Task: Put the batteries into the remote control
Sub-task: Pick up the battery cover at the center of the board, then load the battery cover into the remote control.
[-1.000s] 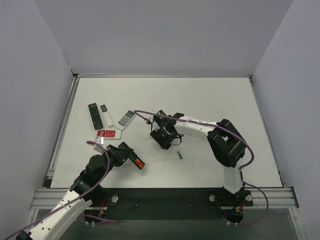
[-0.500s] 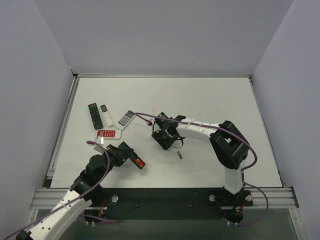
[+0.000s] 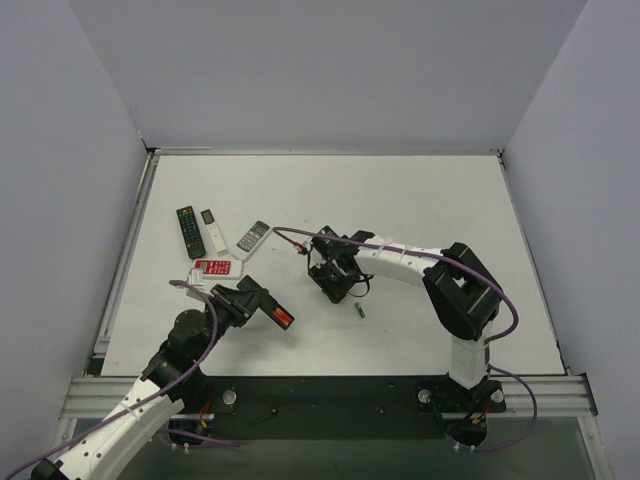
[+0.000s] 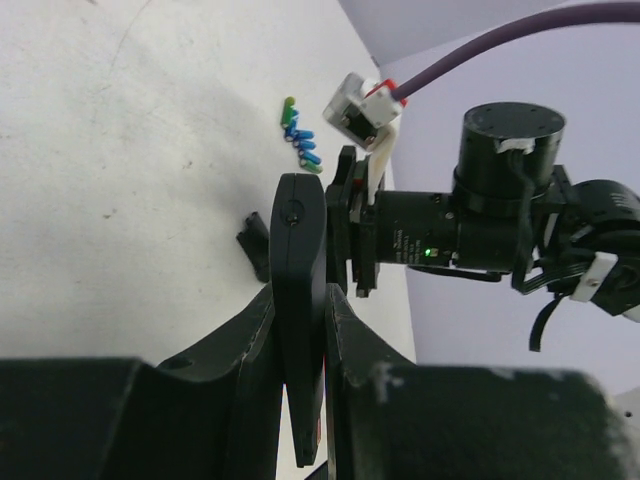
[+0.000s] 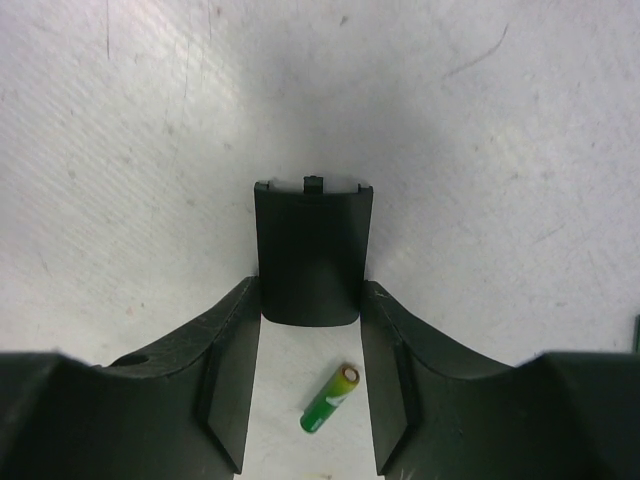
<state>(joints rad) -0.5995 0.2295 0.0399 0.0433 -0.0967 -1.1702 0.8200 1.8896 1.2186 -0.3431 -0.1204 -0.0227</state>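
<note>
My left gripper (image 3: 250, 300) is shut on the black remote control (image 3: 268, 311), lifted off the table; orange-red shows at its outer end (image 3: 283, 319). In the left wrist view the remote control (image 4: 300, 290) stands edge-on, clamped between both fingers. My right gripper (image 3: 337, 283) is low on the table at centre. In the right wrist view its fingertips press both sides of the near end of the small black cover piece (image 5: 311, 250). One of the batteries, a green one (image 5: 330, 398), lies loose on the table, clear of the jaws. Green and blue batteries (image 4: 300, 140) lie clustered beyond.
Other remotes lie at the left: a black one with buttons (image 3: 190, 231), a slim white one (image 3: 211, 230), a grey-white one (image 3: 253, 237) and a red-and-white one (image 3: 214, 268). A lone green battery (image 3: 360, 311) lies right of centre. Purple cables arc over both arms.
My right gripper's jaws have narrowed around the cover piece and the arm has edged right. My left gripper has shifted the remote slightly to the right.
</note>
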